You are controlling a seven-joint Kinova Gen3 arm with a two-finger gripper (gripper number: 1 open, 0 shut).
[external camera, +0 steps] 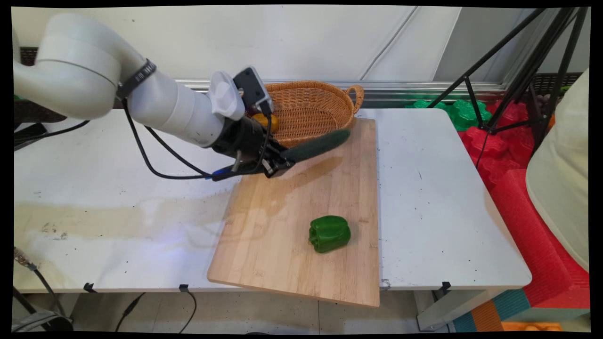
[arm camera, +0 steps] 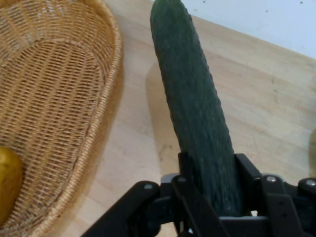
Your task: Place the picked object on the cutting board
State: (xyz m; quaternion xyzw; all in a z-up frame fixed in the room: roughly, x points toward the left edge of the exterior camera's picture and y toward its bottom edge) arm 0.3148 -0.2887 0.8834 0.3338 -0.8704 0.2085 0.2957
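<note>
My gripper point(external camera: 282, 162) point(arm camera: 212, 192) is shut on one end of a long dark green cucumber point(external camera: 316, 145) point(arm camera: 192, 103). The cucumber juts out to the right, lifted above the wooden cutting board point(external camera: 301, 221) point(arm camera: 276, 98), and casts a shadow on it. Its free end reaches the front rim of the wicker basket point(external camera: 311, 110) point(arm camera: 54, 89). Inside the basket lies a yellow-orange fruit point(external camera: 267, 121) point(arm camera: 7, 182), partly hidden by my wrist in the main view. A green bell pepper point(external camera: 329, 233) rests on the board nearer the front.
The board lies on a white table point(external camera: 438, 197), overhanging its near edge. A black tripod point(external camera: 518, 70) stands at the back right over red and green foam mats point(external camera: 499, 141). A pale rounded object point(external camera: 565, 179) fills the right edge.
</note>
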